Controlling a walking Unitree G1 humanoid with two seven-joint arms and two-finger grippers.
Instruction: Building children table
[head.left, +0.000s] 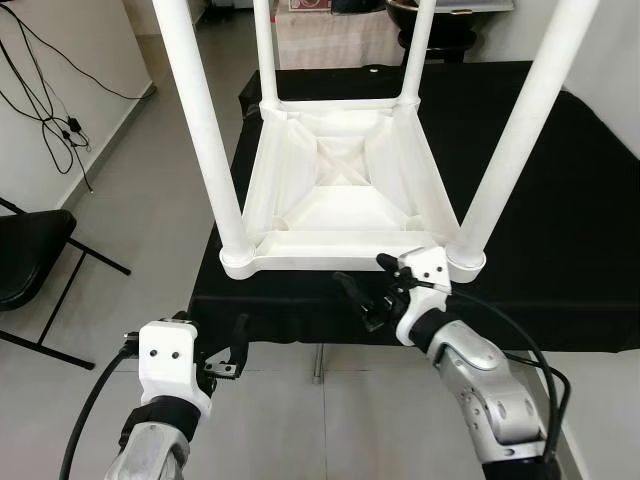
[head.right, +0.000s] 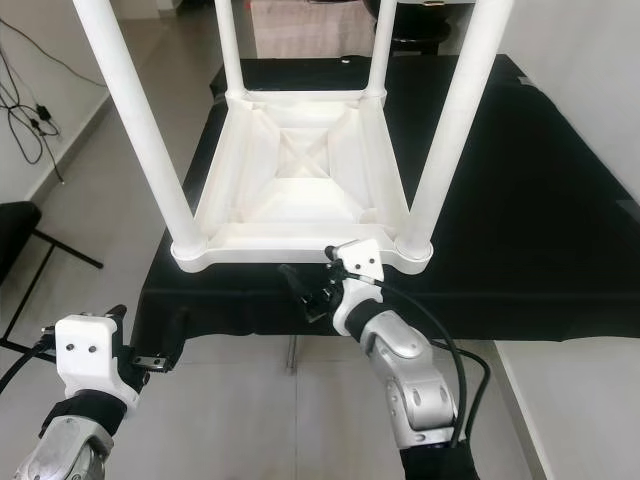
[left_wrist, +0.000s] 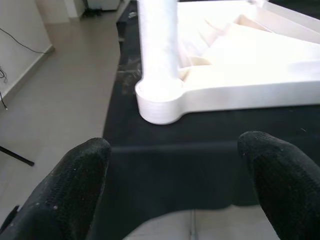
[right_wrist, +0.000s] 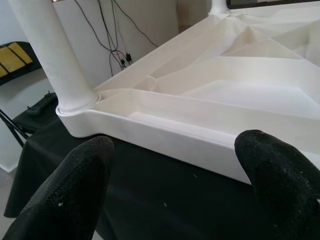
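The white plastic children's table (head.left: 345, 185) lies upside down on a black-draped work surface (head.left: 560, 200), its top flat on the cloth and its ribbed underside facing up, so the sockets are open from above; all four legs (head.left: 200, 110) stand upright in the corners, which suggests assembly is nearly finished. The near edge sits close to the cloth's front border, within reach of both arms. The right gripper (head.left: 372, 290) hovers just short of that edge beside the near right leg, fingers spread wide and empty, probably lined up to take the rim. The left gripper (head.left: 225, 350) waits lower, off the cloth's front, also wide open and holding nothing, aimed toward the near left corner. A black folding chair (head.left: 30, 260) stands apart on the floor to the left.
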